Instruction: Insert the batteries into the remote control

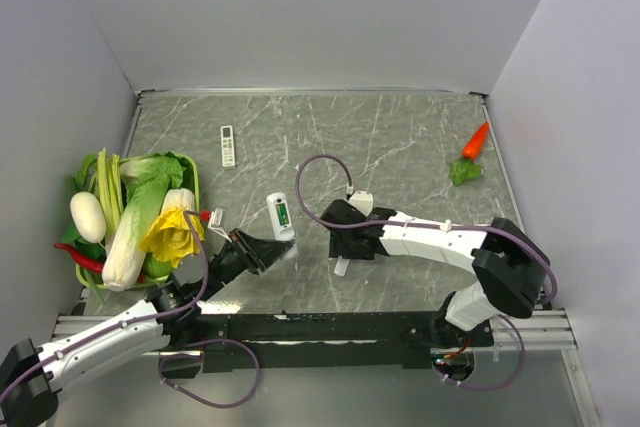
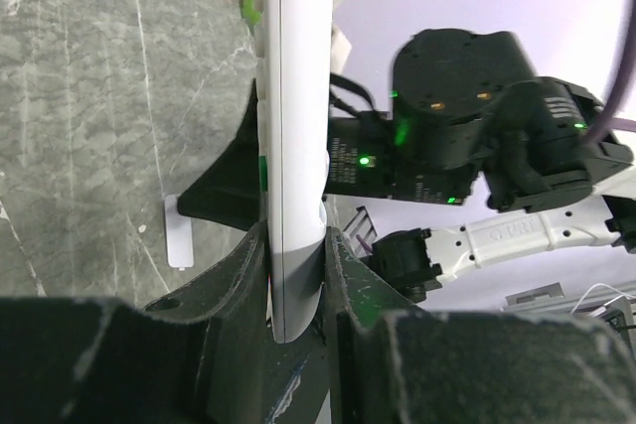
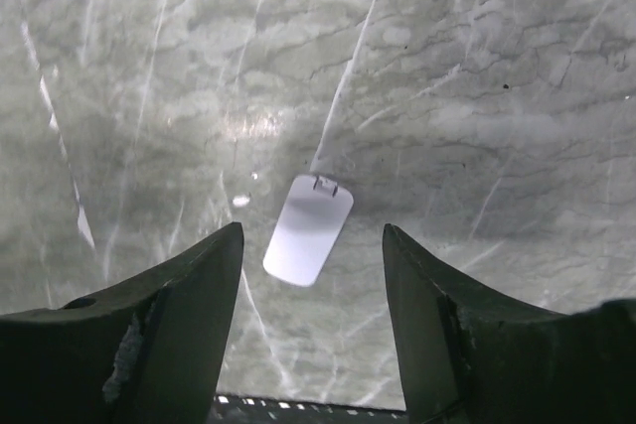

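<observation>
My left gripper (image 1: 262,250) is shut on the near end of the white remote control (image 1: 280,217) and holds it off the table, left of centre. Green batteries (image 1: 283,214) show in its open back compartment; I cannot count them. In the left wrist view the remote (image 2: 295,126) stands edge-on, clamped between both fingers (image 2: 245,280). The remote's white back cover (image 1: 342,267) lies flat on the table. My right gripper (image 1: 346,247) hovers over it, open and empty; in the right wrist view the cover (image 3: 308,229) lies below and between the spread fingers (image 3: 174,315).
A green basket (image 1: 190,175) of toy vegetables stands at the left edge. A slim white remote with buttons (image 1: 227,145) lies at the back left. A toy carrot (image 1: 476,140) and a green leaf piece (image 1: 464,171) lie at the far right. Grey walls surround the table.
</observation>
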